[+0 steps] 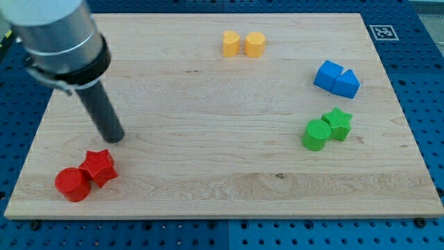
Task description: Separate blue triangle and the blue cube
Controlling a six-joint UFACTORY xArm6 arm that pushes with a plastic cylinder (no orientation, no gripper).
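Right now your two blue blocks sit together at the far right of the board: the blue cube (328,74) on the left, the blue triangle (347,84) pressed against its right side, the two touching along one face. You can't make out any gap between them.

Just nearer than that pair, still on the right, a green cylinder (317,135) and a green star (338,123) also touch each other. At the far edge, around the middle, two yellow blocks (243,44) stand side by side; their exact shapes are hard to tell from this angle.

You have no pincer on this arm, so no open or closed state applies; it ends in a dark rod. My tip (114,138) rests on the wooden board (208,125) at the left, well apart from the blue pair, with open board between them. It stands just beyond the red star (98,167), which touches a red cylinder (72,184) at the near left corner. The arm's grey upper body (59,35) is cut off by the view's top left.
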